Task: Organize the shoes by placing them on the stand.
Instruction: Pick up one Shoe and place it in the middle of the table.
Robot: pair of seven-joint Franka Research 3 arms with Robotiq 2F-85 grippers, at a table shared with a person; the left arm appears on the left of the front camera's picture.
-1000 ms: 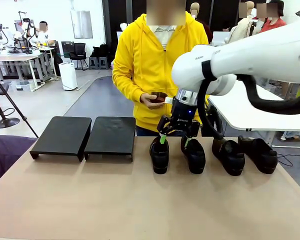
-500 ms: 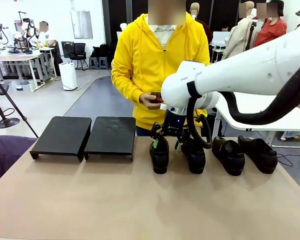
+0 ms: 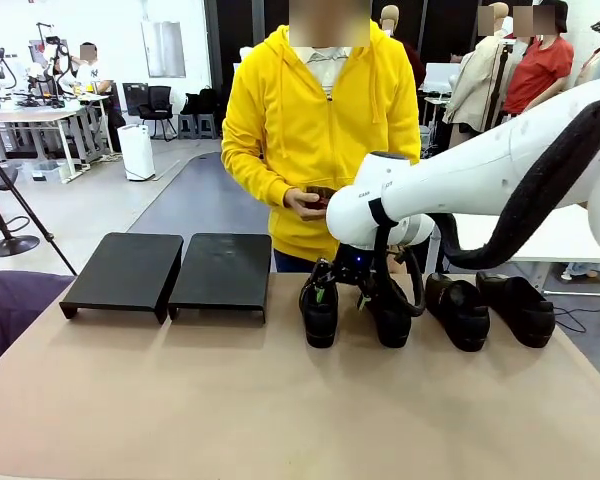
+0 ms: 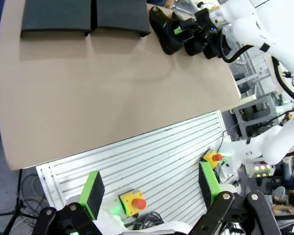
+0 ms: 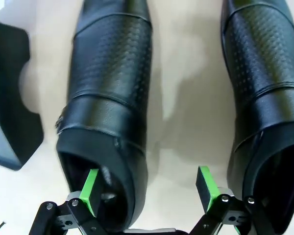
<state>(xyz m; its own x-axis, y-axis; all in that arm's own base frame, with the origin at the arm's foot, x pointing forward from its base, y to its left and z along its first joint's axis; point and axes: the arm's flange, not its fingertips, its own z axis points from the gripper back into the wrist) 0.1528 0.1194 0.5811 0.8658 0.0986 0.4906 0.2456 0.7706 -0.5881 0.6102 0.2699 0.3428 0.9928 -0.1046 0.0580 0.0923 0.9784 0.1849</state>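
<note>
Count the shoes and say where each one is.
4, in a row on the table right of the stand: leftmost shoe at the right end effector, second shoe beside it, third shoe and fourth shoe farther right. None seems hidden.

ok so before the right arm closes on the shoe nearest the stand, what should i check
1. Right gripper open: ok.
2. Jaws straddle the side wall of the leftmost shoe, one pad inside its opening and one outside: ok.
3. Outer pad apart from the second shoe: ok, but the gap is narrow.
4. Stand free to receive, both platforms bare: ok.
5. Person's hands away from the shoes: ok, held at the waist.
6. Left gripper open and off the table's near edge, out of the path: ok.
</note>
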